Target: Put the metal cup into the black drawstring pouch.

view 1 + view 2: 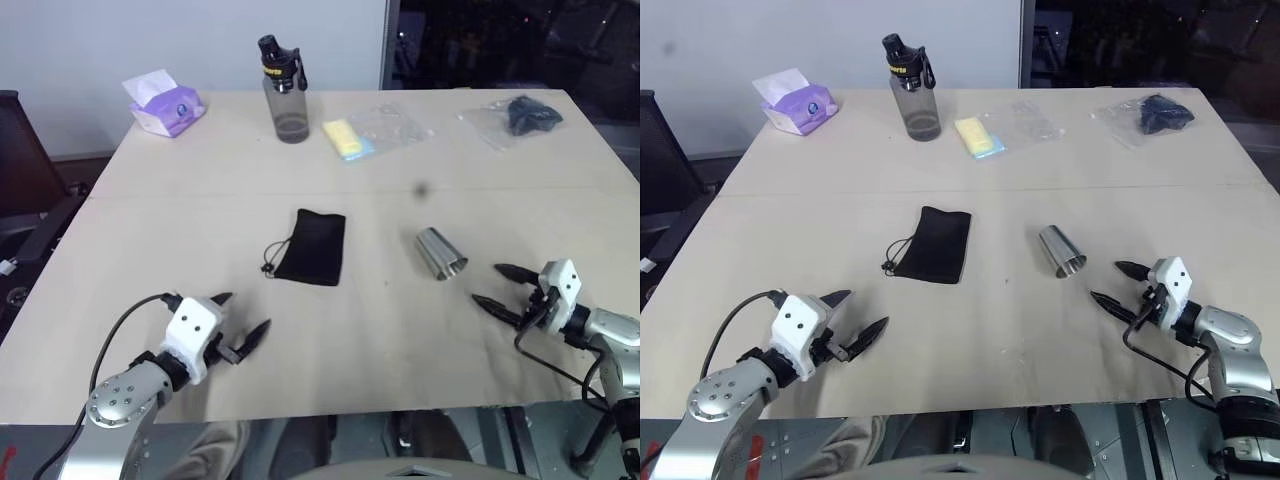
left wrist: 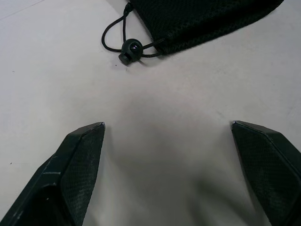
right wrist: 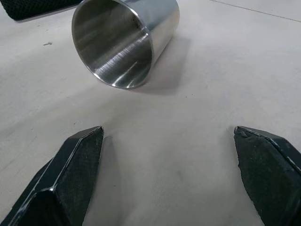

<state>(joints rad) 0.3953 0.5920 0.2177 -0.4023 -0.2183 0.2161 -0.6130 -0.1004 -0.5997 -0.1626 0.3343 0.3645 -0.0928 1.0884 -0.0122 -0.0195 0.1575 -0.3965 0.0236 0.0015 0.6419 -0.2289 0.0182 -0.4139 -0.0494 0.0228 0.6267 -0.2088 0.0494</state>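
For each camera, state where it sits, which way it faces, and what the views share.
Eye views: on the head, looking down over the beige table; both arms show.
Left wrist view: along the open left gripper toward the black fabric drawstring pouch.
Right wrist view: along the open right gripper toward the shiny metal cup, lying on its side.
Shared: pouch and cup appear in the eye views too.

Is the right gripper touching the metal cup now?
Apart. The right wrist view shows bare table between the open right gripper and the metal cup.
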